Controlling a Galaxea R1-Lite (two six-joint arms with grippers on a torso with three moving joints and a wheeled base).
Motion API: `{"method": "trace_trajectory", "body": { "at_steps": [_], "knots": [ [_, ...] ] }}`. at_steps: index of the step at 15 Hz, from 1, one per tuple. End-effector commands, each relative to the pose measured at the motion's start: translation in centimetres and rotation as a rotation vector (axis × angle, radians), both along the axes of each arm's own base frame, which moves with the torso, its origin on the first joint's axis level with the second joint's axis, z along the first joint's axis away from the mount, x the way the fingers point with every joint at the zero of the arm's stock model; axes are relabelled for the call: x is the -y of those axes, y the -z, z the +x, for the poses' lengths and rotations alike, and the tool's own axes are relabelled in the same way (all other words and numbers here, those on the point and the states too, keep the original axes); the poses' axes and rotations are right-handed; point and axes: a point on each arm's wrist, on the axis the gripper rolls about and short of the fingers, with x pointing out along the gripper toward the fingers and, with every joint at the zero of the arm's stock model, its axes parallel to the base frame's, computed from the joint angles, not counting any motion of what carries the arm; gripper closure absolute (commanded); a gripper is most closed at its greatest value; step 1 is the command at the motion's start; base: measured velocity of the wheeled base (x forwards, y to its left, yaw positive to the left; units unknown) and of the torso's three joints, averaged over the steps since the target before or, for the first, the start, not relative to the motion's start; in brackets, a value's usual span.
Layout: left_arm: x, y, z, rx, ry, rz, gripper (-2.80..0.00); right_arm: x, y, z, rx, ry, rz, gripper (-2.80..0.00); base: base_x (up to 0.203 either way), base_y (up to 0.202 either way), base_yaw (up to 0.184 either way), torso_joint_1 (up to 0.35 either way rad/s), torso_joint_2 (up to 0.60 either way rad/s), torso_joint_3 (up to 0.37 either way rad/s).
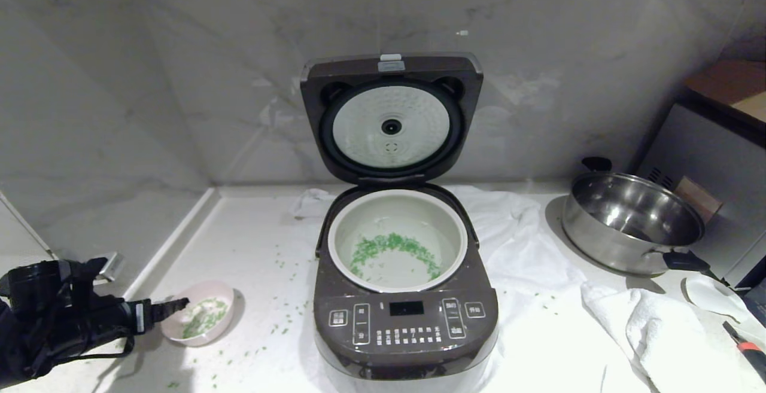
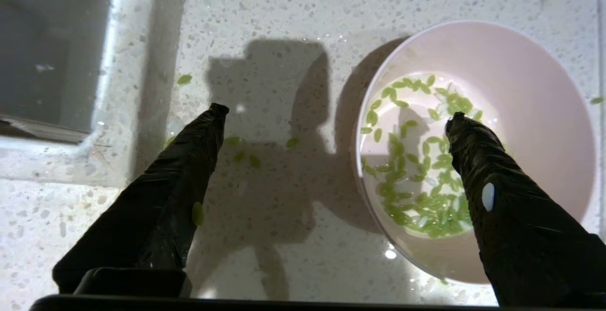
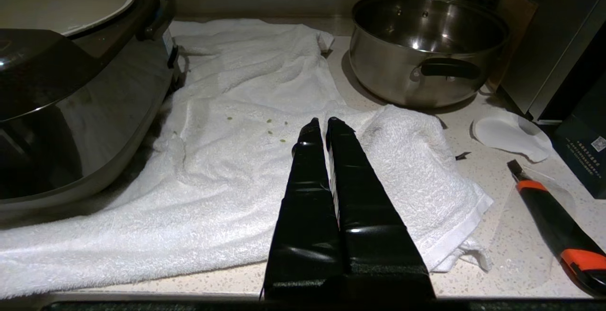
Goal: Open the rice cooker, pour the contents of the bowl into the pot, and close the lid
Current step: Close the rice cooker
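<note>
The left gripper [image 2: 334, 117] has its fingers spread wide astride the bowl [image 1: 200, 320] rim, holding nothing. Withdrawing carelessly could tip the bowl and scatter the remaining grains [image 2: 416, 173] across the counter [image 1: 257, 249], while the lid [image 1: 391, 119] stands open; the right gripper [image 3: 326, 124] is shut, empty.

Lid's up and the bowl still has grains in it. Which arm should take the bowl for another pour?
Left. The left gripper is open astride the bowl rim, one finger inside. The right gripper is shut over the towel, to the right of the rice cooker.

1 rice cooker [image 1: 406, 297], 1 bowl [image 1: 200, 320], 1 steel pan [image 1: 631, 221], 2 white towels [image 1: 646, 327]
</note>
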Motion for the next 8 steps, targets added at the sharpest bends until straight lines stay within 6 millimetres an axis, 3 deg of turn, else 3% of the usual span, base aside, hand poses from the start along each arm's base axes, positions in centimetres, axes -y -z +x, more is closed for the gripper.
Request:
{"method": "trace_trajectory", "body": {
  "at_steps": [1,8],
  "knots": [
    [0.0,-0.4,-0.2,0.007,-0.015,-0.016,-2.8,0.0,0.0,0.0,0.001,-0.001,0.0,0.0,0.0,0.0,0.0,0.0,0.0,0.0],
    [0.8,-1.0,0.1,0.009,-0.016,-0.066,-2.8,0.0,0.0,0.0,0.001,-0.001,0.0,0.0,0.0,0.0,0.0,0.0,0.0,0.0]
  ]
}}
